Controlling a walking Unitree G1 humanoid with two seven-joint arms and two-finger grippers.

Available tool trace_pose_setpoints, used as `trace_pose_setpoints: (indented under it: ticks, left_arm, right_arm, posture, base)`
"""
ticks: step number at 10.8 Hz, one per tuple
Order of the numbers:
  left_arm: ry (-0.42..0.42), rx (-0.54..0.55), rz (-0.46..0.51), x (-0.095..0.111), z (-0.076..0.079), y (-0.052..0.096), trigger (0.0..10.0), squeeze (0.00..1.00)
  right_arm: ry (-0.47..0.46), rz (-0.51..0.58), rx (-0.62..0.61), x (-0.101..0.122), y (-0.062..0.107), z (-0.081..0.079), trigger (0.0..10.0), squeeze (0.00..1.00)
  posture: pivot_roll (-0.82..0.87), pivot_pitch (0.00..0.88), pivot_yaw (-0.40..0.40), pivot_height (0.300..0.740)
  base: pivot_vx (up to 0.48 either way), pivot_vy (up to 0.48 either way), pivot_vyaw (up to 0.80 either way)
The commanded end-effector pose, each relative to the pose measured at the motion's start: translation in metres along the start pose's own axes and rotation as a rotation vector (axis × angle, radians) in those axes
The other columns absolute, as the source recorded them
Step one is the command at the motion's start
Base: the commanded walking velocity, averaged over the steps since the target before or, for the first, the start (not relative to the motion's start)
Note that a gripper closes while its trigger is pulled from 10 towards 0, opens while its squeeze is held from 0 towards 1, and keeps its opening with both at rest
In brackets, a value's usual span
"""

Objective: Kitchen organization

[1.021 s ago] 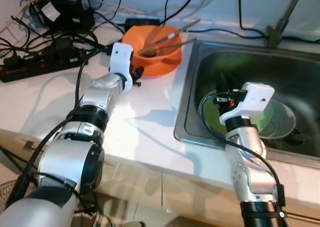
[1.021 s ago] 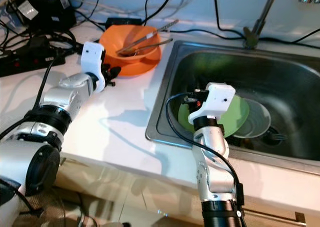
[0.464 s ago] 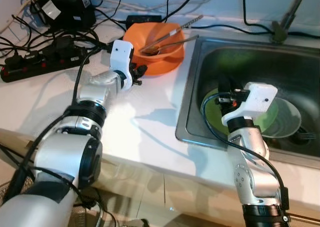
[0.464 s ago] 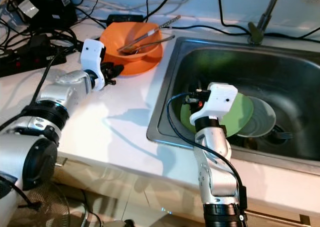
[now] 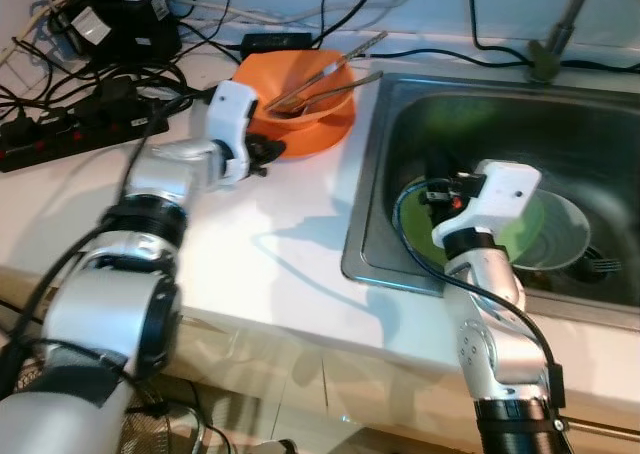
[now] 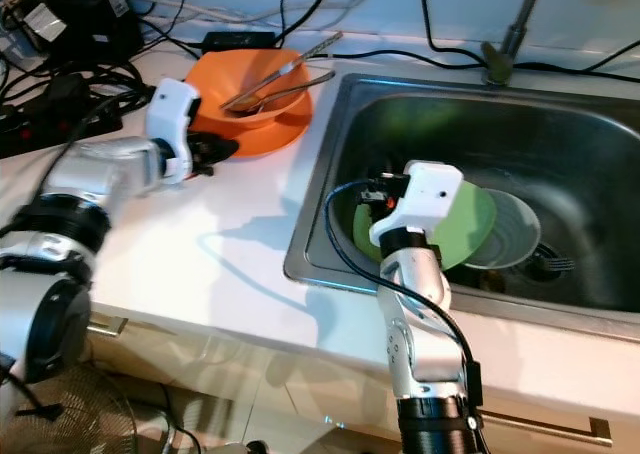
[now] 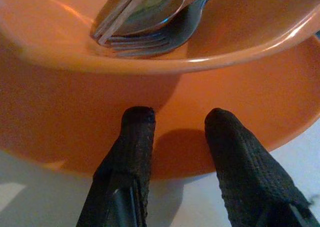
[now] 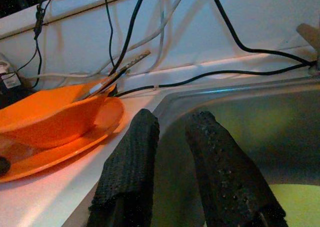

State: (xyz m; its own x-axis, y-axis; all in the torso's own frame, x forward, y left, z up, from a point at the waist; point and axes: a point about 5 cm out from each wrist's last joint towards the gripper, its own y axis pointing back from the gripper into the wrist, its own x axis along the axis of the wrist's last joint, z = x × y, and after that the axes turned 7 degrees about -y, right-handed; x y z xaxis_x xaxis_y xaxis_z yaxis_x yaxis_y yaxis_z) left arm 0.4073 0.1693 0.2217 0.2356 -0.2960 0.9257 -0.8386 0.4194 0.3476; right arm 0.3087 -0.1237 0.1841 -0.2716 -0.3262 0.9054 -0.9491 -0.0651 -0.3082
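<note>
Cutlery inside the orange bowl reads clearly from the left wrist; left gripper, fingers apart, meets the plate under it. Right gripper, parted, hovers in the sink beside that bowl. White counter. Left gripper has crept closer.

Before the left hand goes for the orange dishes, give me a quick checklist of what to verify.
1. Left hand open, fingers apart: ok.
2. Fingertips at the orange plate rim, nothing gripped: ok.
3. Orange bowl sits on that plate: ok.
4. Fork and other utensils lie loose in the bowl, may slide: not ok.
5. Cables lie beside the plate: not ok.
6. Right hand over the sink, empty: ok.
</note>
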Motion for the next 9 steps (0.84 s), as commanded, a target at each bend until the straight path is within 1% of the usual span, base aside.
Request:
trace_pose_setpoints:
  ticks: [1, 3, 4, 6, 8, 9]
  left_arm:
    - [0.040, -0.032, -0.122, -0.026, 0.001, 0.004, 10.0, 0.00]
    - [0.069, -0.067, -0.140, -0.032, 0.011, 0.017, 10.0, 0.00]
    - [0.090, -0.103, -0.157, -0.043, 0.026, 0.031, 10.0, 0.00]
    - [0.122, -0.132, -0.167, -0.051, 0.041, 0.042, 10.0, 0.00]
    - [0.154, -0.132, -0.185, -0.061, 0.060, 0.063, 10.0, 0.00]
    - [0.164, -0.097, -0.197, -0.067, 0.063, 0.078, 10.0, 0.00]
  right_arm:
    - [-0.003, -0.105, -0.054, -0.025, 0.007, 0.014, 10.0, 0.00]
    - [-0.016, -0.097, -0.038, -0.026, 0.000, 0.009, 10.0, 0.00]
    - [-0.023, -0.099, -0.030, -0.028, -0.002, 0.008, 10.0, 0.00]
    - [-0.029, -0.100, -0.025, -0.030, -0.006, 0.007, 10.0, 0.00]
    - [-0.039, -0.096, -0.006, -0.030, -0.014, 0.004, 10.0, 0.00]
    - [-0.042, -0.099, 0.008, -0.031, -0.018, 0.002, 10.0, 0.00]
  posture:
    - [0.19, 0.149, 0.112, 0.740]
    - [0.21, 0.145, 0.109, 0.740]
    - [0.23, 0.133, 0.102, 0.740]
    - [0.25, 0.125, 0.092, 0.740]
    - [0.28, 0.122, 0.071, 0.740]
    - [0.30, 0.122, 0.056, 0.740]
  base:
    - [0.000, 0.000, 0.00]
    - [0.000, 0.000, 0.00]
    - [0.000, 0.000, 0.00]
    - [0.000, 0.000, 0.00]
    - [0.000, 0.000, 0.00]
    - [0.000, 0.000, 0.00]
